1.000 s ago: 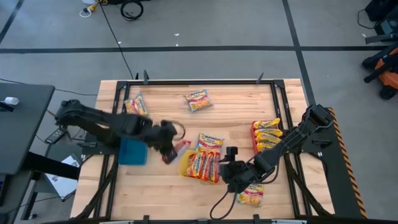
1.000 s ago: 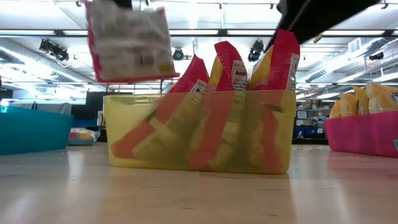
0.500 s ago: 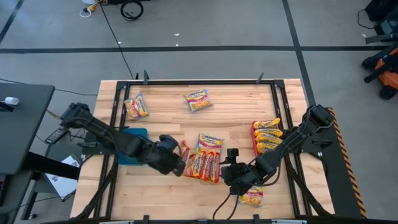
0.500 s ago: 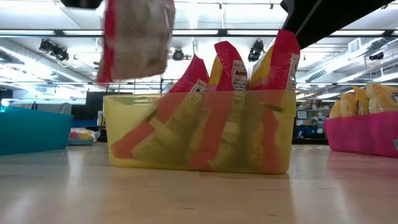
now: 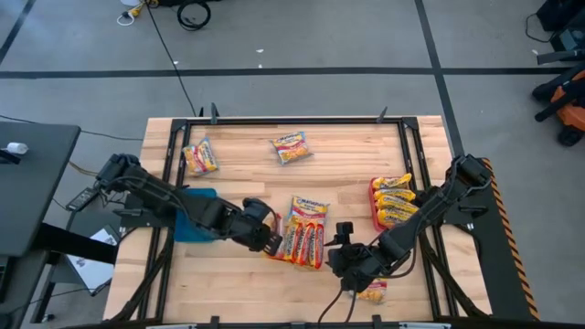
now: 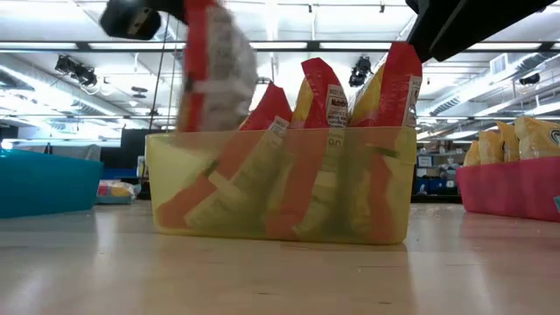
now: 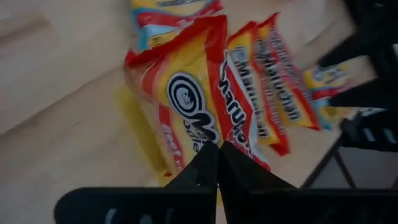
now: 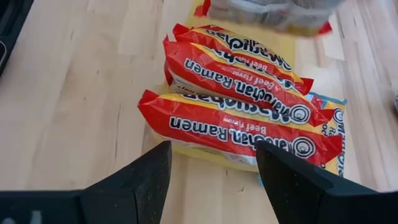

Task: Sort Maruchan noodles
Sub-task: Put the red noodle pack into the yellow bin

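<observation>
The left gripper (image 5: 271,239) hangs at the near-left edge of the translucent yellow plastic bin (image 6: 278,188), its jaws pressed together on the top edge of a red-and-white Maruchan ramen packet (image 6: 213,66) that dangles upright just above the bin's left end; three red beef-flavour packets (image 8: 239,93) already stand on edge inside, side by side. The step in hand looks like the drop into this bin; to do it well, the packet should be lowered into the gap at the left end, kept upright and parallel with the standing packets, and let go only once its lower edge is below the rim, otherwise it may tip over the wall. The right gripper (image 5: 352,262) waits, jaws spread wide, over the wooden table (image 5: 238,155) just right of the bin.
</observation>
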